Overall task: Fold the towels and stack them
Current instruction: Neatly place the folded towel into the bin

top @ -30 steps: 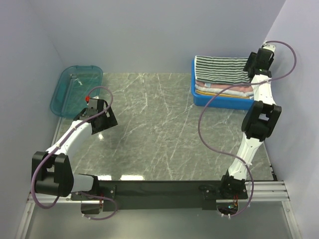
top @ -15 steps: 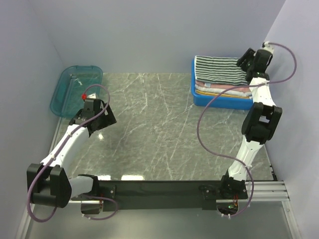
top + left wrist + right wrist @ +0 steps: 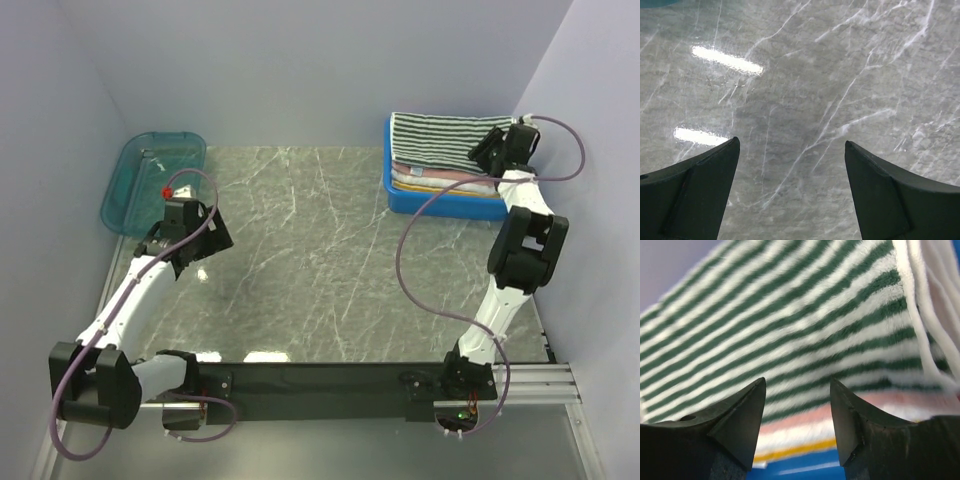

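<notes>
Towels (image 3: 790, 315) directly before right end effector (image 3: 797, 382)

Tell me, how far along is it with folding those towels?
Nearly finished. Done: the striped towel and other towels lie folded and stacked in the blue bin. In hand: the right claw is at the striped towel's edge, jaws apart, not gripping yet; the left claw hangs open over the table. Left: at most tidying the stack.

Teal tray (image 3: 120, 200), blue bin (image 3: 440, 207) of towels (image 3: 435, 135) well apart; walls (image 3: 50, 150) flank both.
</notes>
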### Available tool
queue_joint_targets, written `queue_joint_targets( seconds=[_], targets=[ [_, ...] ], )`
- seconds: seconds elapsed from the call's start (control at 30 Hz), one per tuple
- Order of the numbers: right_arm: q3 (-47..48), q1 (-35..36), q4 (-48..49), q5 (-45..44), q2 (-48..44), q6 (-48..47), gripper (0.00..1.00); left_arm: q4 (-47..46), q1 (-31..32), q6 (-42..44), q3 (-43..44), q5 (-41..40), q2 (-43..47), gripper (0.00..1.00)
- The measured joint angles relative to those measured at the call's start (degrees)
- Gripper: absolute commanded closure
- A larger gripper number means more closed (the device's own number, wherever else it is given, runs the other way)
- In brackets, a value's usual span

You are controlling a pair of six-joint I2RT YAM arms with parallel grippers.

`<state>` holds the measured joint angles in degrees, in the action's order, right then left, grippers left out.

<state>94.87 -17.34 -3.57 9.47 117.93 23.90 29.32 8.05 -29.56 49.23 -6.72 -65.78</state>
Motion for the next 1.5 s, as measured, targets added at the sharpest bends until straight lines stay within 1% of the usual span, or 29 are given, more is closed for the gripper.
queue_joint_targets(
  seconds=[0.13, 0.23, 0.37, 0.43, 0.47, 0.53, 0.67, 0.8, 0.87, 1.03, 1.13, 1.23, 1.4, 1.5],
  targets=[
    [-4.7, 0.9, -2.1, -1.2, -10.3, -0.6, 0.36, 0.0, 0.0, 0.0, -0.1, 0.5, 1.6, 0.09],
    [-7.9, 1.9, -3.9, -2.6, -20.0, -0.7, 0.30, 0.0, 0.0, 0.0, -0.2, 0.5, 3.6, 0.08],
    [-13.0, 2.8, -6.4, -4.5, -35.6, 0.6, 0.19, 0.0, 0.0, 0.0, -0.3, 0.0, 8.6, 0.06],
    [-16.9, 2.8, -8.6, -5.9, -45.2, 1.7, 0.16, -0.2, 0.0, 0.0, -0.4, -0.8, 11.8, 0.05],
    [-18.1, 2.7, -9.6, -6.6, -48.6, 2.0, 0.15, -0.4, 0.0, -0.1, -0.6, -1.2, 13.5, 0.05],
    [-21.2, 2.7, -11.4, -7.9, -57.5, 3.2, 0.15, -0.9, 0.0, -0.1, -1.0, -2.1, 16.6, 0.04],
    [-26.4, 2.7, -15.1, -9.1, -72.5, 4.6, 0.13, -1.6, 0.0, -0.2, -1.8, -4.3, 22.0, 0.03],
    [-29.3, 2.7, -18.4, -9.5, -85.2, 4.7, 0.13, -1.9, 0.0, -0.3, -3.3, -7.9, 27.9, 0.01],
    [-30.5, 3.8, -19.1, -10.2, -90.3, 4.2, 0.13, -2.2, 0.0, -0.6, -4.0, -9.7, 30.7, 0.01],
    [-36.0, 12.5, -20.7, -15.0, -100.5, 1.2, 0.13, -2.0, 0.0, -1.6, -6.4, -14.4, 39.8, 0.00],
    [-41.4, 18.1, -21.7, -19.9, -105.1, -1.9, 0.12, -1.9, 0.0, -2.0, -7.3, -16.6, 44.3, 0.01],
    [-47.3, 22.3, -22.3, -23.0, -109.8, -4.7, 0.12, -1.4, 0.0, -2.8, -8.0, -17.9, 47.3, 0.01],
    [-53.5, 25.4, -22.8, -25.5, -116.8, -7.6, 0.09, -0.2, 0.0, -3.3, -8.9, -18.9, 50.8, 0.01],
    [-56.0, 26.4, -21.1, -26.0, -117.6, -8.6, 0.09, 0.0, 0.0, -3.9, -9.0, -19.7, 52.2, 0.01]
  ],
)
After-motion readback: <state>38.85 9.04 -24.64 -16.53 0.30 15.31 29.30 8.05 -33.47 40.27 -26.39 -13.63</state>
